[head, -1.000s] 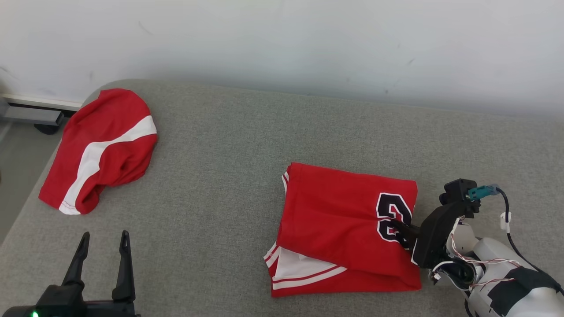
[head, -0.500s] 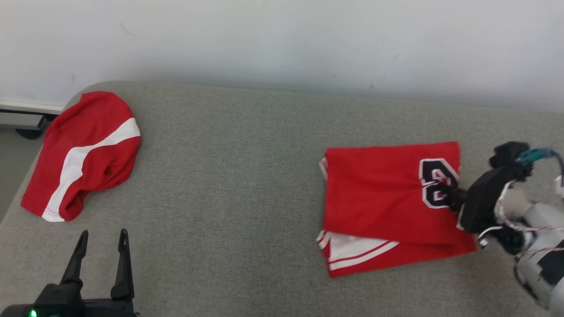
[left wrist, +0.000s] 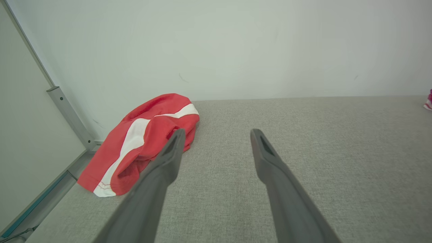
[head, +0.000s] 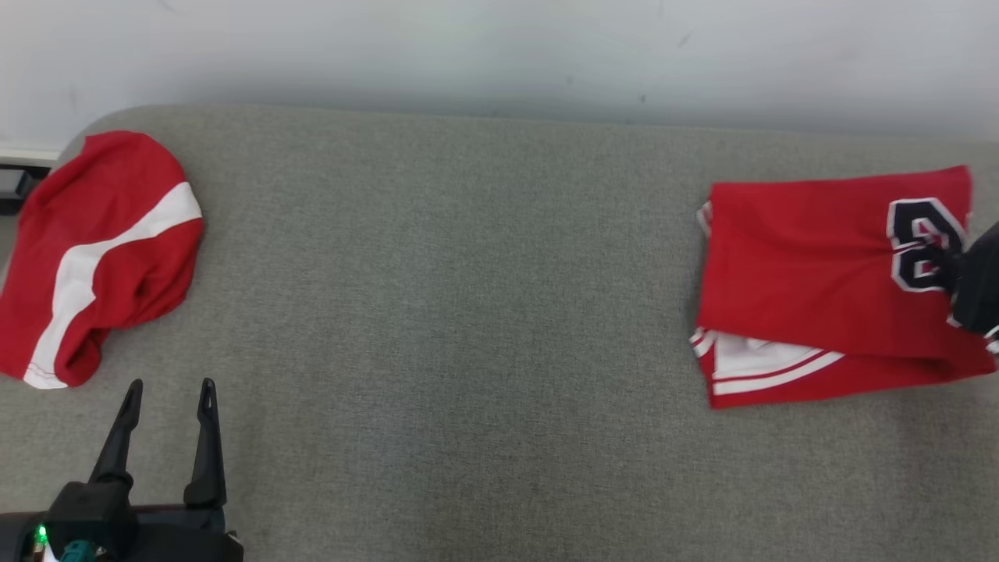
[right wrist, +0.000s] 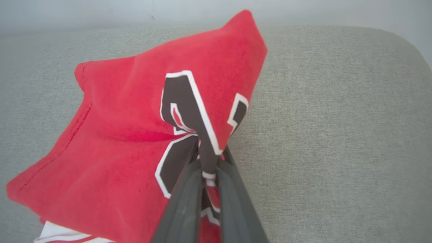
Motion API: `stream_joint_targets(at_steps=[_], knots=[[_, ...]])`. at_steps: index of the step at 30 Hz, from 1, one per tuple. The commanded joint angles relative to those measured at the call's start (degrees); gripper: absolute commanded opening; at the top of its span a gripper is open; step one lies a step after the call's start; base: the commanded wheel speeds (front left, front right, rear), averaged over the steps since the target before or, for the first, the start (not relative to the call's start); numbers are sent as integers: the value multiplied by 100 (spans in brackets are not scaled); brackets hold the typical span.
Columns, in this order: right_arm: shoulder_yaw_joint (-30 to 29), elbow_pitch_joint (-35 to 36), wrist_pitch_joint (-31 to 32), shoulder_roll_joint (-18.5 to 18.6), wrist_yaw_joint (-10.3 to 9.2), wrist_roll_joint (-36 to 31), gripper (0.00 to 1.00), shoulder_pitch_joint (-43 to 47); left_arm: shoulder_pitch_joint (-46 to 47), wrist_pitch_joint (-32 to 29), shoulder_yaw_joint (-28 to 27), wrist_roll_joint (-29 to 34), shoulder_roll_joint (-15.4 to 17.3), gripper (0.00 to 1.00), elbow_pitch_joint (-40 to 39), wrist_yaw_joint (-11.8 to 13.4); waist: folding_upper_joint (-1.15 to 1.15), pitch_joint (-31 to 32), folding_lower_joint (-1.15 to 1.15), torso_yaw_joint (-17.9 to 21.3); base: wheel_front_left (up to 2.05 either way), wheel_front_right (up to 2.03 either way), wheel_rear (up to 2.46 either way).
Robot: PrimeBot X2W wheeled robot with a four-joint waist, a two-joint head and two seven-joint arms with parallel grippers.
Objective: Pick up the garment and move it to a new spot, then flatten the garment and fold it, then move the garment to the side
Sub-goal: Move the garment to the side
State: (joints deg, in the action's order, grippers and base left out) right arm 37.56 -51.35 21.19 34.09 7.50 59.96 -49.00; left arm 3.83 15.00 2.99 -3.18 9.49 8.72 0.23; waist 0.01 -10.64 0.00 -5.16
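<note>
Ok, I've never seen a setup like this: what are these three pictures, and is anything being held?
It is a two-armed robot working at a grey cushioned surface. The overhead picture comes from a camera on its head, looking down; the other two come from cameras on its wrists, looking along each gripper's dark fingers. The left gripper is open and empty, near a crumpled red and white garment. The right gripper is shut on the edge of a folded red jersey, pinching it at the black number.

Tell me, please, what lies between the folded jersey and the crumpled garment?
Only bare grey surface, in the head view, separates the jersey from the crumpled garment.
</note>
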Motion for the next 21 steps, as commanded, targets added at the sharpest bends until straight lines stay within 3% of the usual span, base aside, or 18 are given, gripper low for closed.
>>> stream_joint_targets(at_steps=[1,21], knots=[[12,-68,33,124,-3,-50,0,-132,79,26,-25,58,61,100,-22,-3,-1,-126,0,75,0,0,0],[300,-743,81,684,-3,-597,0,-1460,318,26,-43,75,252,100,-169,-53,-1,-724,0,289,0,0,0]])
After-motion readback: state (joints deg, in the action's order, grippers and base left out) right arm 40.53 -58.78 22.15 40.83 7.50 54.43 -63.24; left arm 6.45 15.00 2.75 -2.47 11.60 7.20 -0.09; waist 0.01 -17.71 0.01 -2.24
